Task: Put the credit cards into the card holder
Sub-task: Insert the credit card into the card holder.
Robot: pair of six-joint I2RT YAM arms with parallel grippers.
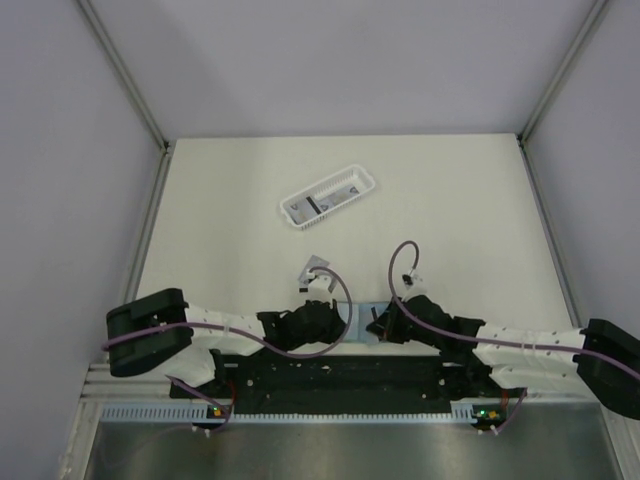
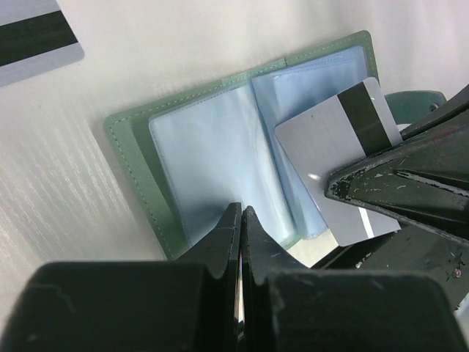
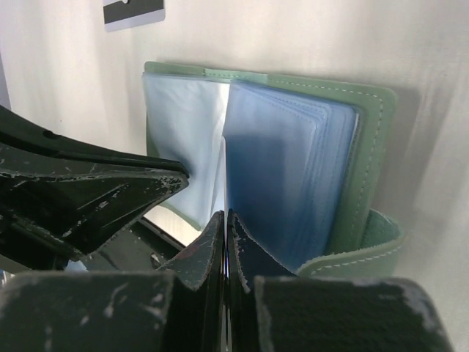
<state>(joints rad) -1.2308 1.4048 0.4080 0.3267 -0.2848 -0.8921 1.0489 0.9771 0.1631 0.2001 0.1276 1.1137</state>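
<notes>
CARD MEETS HOLDER, near edge of the desk (image 1: 450, 220): we judge the step in hand to be feeding one credit card (image 2: 330, 139) into the card holder (image 2: 220, 147). The holder lies open, pale blue sleeves up, between our two arms at the lower middle of the top view.

In the left wrist view, the right gripper (image 3: 224, 231) has its fingers clamped on the lower right part of the card. The black stripe faces up, and the card's far corner lies over the right-hand stack of sleeves. We cannot tell whether it has entered a pocket.

The left gripper (image 2: 241, 220) has its fingers pressed together at the near edge of the left-hand page, and we cannot tell whether they pinch a sleeve. A second card (image 2: 33, 37) lies loose on the desk at the upper left of that frame, apart from the holder. The white basket (image 1: 368, 180) sits well beyond, toward the upper middle of the top view.

The next move, in our judgement, calls for lining the card's leading edge up with a sleeve mouth. We would then slide it in flat while the holder is braced against skidding. After that, the loose card wants fetching.
</notes>
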